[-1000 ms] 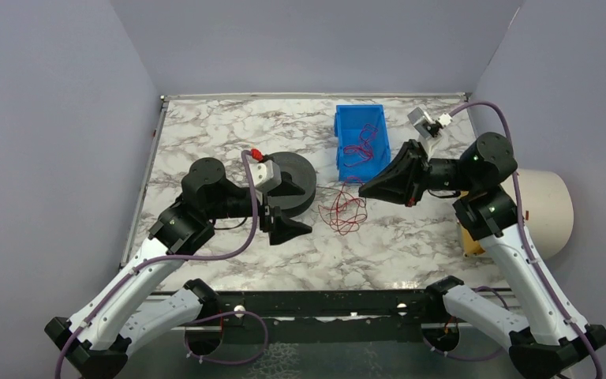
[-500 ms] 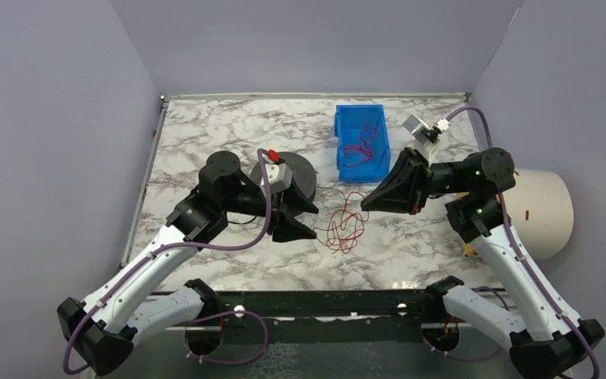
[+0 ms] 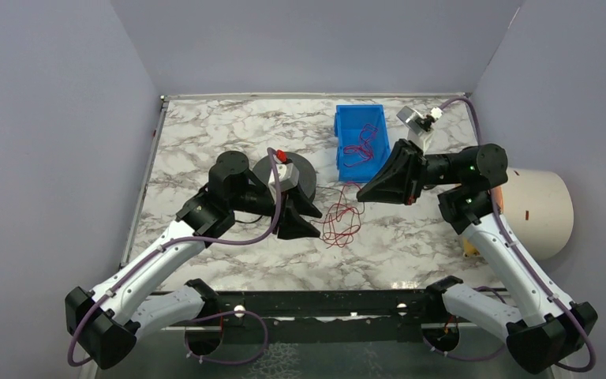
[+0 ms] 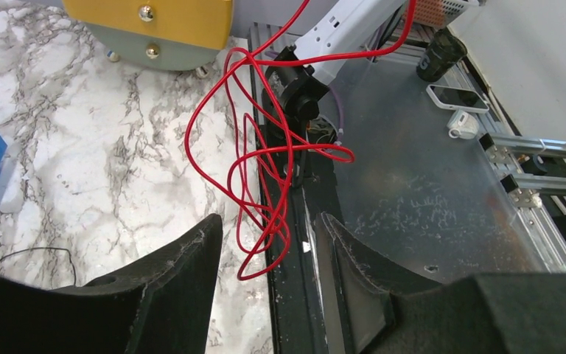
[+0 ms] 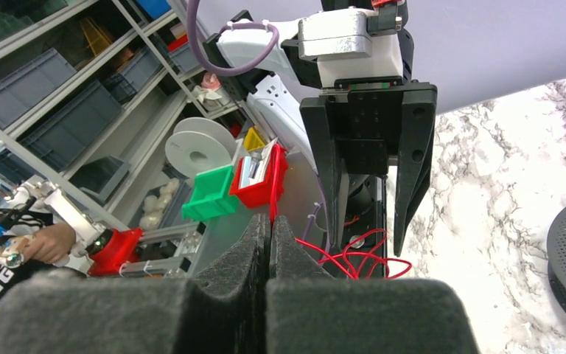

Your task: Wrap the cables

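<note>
Jaws of the left gripper (image 4: pixel 269 228) stand apart, with a hanging loop of the cables (image 4: pixel 265 158) between them. The right gripper (image 3: pixel 360 189) is pressed together on a strand and holds the red tangle up over the table (image 3: pixel 205 134). Nothing looks wrapped yet: the coils hang loose, and more wire lies in the blue bin (image 3: pixel 339 146).

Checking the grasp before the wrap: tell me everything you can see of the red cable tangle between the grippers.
The red cable tangle is hair-thin glossy red wire in loose overlapping loops, with no connector in view. It sits over the marble table, just in front of the blue bin. One strand rises to the right gripper, which is shut on it. The loops hang inside the open left gripper, with no contact visible.
</note>
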Controlling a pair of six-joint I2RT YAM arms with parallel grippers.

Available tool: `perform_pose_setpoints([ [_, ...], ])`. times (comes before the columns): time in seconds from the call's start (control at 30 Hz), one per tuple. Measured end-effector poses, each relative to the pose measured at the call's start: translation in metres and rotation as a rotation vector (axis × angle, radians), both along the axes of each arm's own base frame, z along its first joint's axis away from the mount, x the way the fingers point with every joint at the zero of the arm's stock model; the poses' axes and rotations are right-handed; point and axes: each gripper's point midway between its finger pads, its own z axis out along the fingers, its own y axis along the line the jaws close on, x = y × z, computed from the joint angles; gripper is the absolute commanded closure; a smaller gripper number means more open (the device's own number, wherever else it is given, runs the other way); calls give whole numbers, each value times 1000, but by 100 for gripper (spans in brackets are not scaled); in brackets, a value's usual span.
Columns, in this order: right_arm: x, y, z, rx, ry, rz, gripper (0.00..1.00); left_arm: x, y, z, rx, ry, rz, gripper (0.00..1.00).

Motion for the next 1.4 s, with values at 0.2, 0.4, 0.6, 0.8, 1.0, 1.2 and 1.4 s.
perform_pose_setpoints([
  [0.2,3,1,4,12,3,-7,99,0,-1,-2,1,4,-2,73],
  [0.4,9,3,7,19,3,-15,99,-1,-1,-5,3,4,-9,100],
  [0.6,21,6,7,13,12,-72,89,-2,1,0,-8,-15,6,100],
  [0.8,58,11,-2,-32,64,-267,60,-9,7,13,-41,-54,16,100],
  [1.0,108,7,-41,-169,144,-502,50,-12,11,14,-38,-53,27,100],
  [1.2,122,-1,-67,-251,167,-595,47,-3,11,9,-15,-38,85,100],
  [1.4,111,-5,-81,-263,123,-584,43,24,11,3,35,-10,243,100],
])
